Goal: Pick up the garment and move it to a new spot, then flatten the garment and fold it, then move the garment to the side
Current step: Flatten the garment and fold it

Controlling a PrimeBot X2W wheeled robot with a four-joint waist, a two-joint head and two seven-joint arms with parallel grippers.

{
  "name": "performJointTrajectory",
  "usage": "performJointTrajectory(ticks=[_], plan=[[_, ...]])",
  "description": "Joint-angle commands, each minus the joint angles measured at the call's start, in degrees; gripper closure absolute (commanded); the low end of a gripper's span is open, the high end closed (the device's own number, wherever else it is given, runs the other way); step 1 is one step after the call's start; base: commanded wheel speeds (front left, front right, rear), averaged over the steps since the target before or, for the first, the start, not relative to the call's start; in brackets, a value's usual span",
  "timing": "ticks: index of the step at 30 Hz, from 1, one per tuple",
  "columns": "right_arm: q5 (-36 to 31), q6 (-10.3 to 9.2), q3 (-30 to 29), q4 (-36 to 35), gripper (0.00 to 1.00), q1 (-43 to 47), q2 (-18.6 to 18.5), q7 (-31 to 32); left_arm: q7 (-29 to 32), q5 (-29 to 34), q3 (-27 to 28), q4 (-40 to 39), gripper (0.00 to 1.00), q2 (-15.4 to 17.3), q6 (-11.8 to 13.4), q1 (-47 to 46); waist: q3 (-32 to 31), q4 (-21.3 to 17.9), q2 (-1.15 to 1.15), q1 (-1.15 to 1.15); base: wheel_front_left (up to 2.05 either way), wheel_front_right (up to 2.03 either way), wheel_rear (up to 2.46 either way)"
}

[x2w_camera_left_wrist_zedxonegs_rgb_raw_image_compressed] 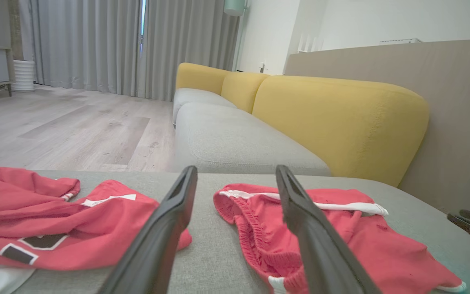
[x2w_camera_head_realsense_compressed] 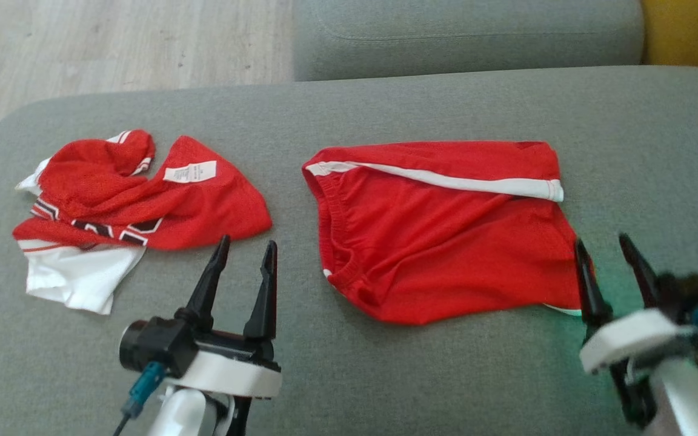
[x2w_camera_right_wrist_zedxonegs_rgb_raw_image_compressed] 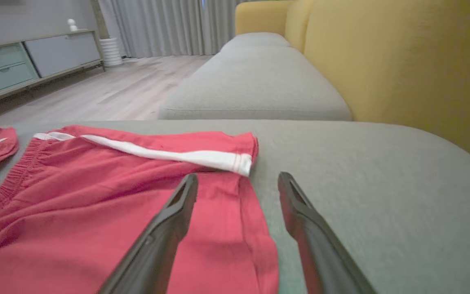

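The garment, red shorts (x2w_camera_head_realsense_compressed: 446, 236) with a white side stripe, lies spread fairly flat on the grey cushion (x2w_camera_head_realsense_compressed: 446, 103), waistband to the left. In the wrist views the shorts (x2w_camera_left_wrist_zedxonegs_rgb_raw_image_compressed: 382, 249) (x2w_camera_right_wrist_zedxonegs_rgb_raw_image_compressed: 76, 212) lie just ahead of the fingers. My right gripper (x2w_camera_head_realsense_compressed: 600, 240) (x2w_camera_right_wrist_zedxonegs_rgb_raw_image_compressed: 238, 174) stands open at the shorts' right edge; its left finger is over the hem and nothing is between the fingers. My left gripper (x2w_camera_head_realsense_compressed: 248, 241) (x2w_camera_left_wrist_zedxonegs_rgb_raw_image_compressed: 236, 168) is open and empty over bare cushion, between the shorts and a jersey.
A crumpled red and white jersey (x2w_camera_head_realsense_compressed: 143, 200) (x2w_camera_left_wrist_zedxonegs_rgb_raw_image_compressed: 55, 228) lies at the cushion's left. Behind the cushion is another grey seat (x2w_camera_head_realsense_compressed: 464, 36) with a yellow backrest (x2w_camera_head_realsense_compressed: 688, 30). Wooden floor (x2w_camera_head_realsense_compressed: 113, 42) lies beyond the cushion's far-left edge.
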Motion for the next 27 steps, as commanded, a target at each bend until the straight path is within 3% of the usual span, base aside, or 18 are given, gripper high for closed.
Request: performJointTrajectory(ticks=[1, 8, 19, 27], plan=[[-2.3, 0.37, -1.64, -3.64, 0.0, 1.23, 2.13, -0.78, -0.29, 0.86, 1.6, -1.59, 0.0, 0.17, -0.38, -1.62, 0.21, -0.38, 0.0, 0.01, 0.0, 0.0, 0.0], [-8.31, 0.37, -7.39, -8.71, 0.0, 5.18, 6.99, -0.78, -0.29, 4.25, -0.68, 0.83, 0.0, 1.21, -1.22, -2.35, 1.75, -1.53, 0.0, 0.01, 0.0, 0.0, 0.0], [-9.68, 0.37, -9.01, -10.58, 0.0, 4.01, 9.05, -0.78, -0.29, 9.3, -17.17, 12.49, 0.0, 11.9, -1.46, -12.67, 5.18, -3.37, 0.0, 0.01, 0.0, 0.0, 0.0], [-9.89, 0.37, -9.29, -10.67, 0.0, 3.18, 9.55, -0.78, -0.29, 8.49, -23.96, 18.28, 0.0, 13.65, -1.46, -20.48, 6.97, -4.26, 0.0, 0.01, 0.0, 0.0, 0.0]])
